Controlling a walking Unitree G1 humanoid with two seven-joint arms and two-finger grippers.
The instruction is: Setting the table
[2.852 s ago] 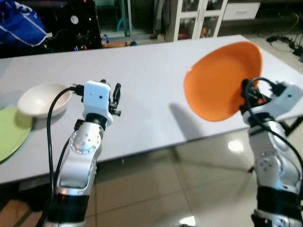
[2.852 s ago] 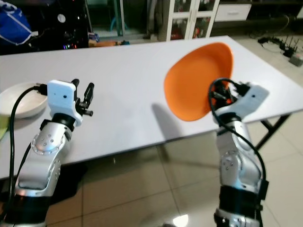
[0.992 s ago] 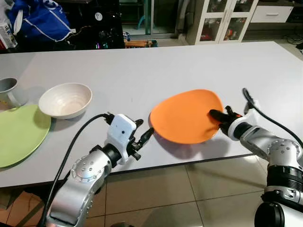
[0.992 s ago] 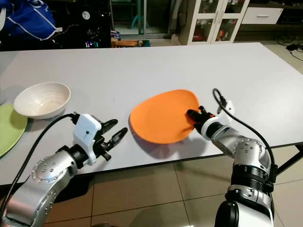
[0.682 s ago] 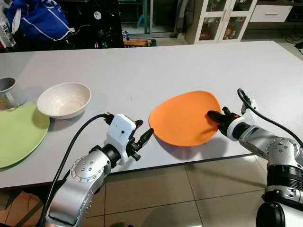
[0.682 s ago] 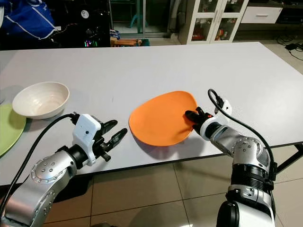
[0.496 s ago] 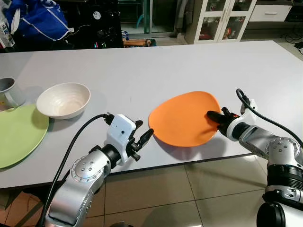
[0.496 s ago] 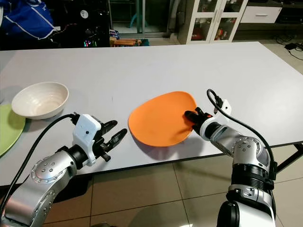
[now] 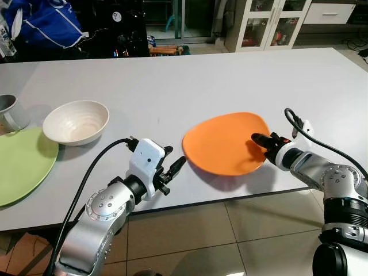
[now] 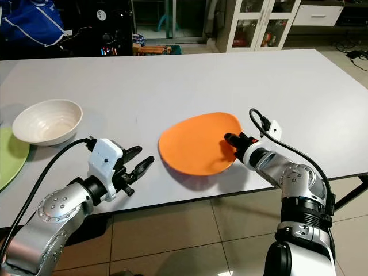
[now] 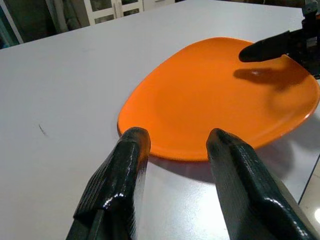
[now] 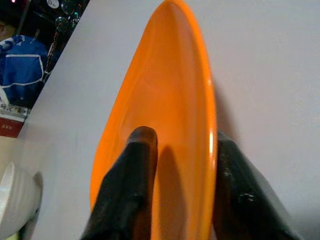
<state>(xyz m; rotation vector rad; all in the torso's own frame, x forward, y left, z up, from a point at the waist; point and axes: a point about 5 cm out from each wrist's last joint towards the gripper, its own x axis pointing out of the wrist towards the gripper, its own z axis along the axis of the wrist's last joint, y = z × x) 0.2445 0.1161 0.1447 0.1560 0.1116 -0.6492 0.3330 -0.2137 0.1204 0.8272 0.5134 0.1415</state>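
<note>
1. Left eye view: the right gripper point(image 9: 257, 138) reaches in low over the near edge of the grey rectangular table point(image 9: 172, 80), forearm nearly level, fingers straddling the right rim of the flat orange oval plate point(image 9: 226, 143). The plate sits near the table's front edge with a shadow under its near side. The left gripper point(image 9: 175, 167) is just left of the plate, apart from it, elbow bent below the table edge, fingers spread with nothing between them.
2. Right eye view: same layout. A white ribbed bowl point(image 10: 46, 121) stands well left of the plate; a flat green plate point(image 10: 7, 154) lies further left, at the picture's edge. A black cable loops off each wrist.
3. Left wrist view: both black fingers point(image 11: 116, 185) are apart, pointing at the plate's near rim, not touching it. The plate surface is plain, glossy, uniform orange with a shallow raised rim. The right gripper's upper finger lies over the plate's far side and casts a small shadow on it.
4. Right wrist view: one finger sits on the plate's upper face, the other outside, past the rim. The rim runs between them; not clamped on the plate. The plate is seen at a slant. Whether it lies fully flat on the table, can't tell. The bowl shows left of the plate.
</note>
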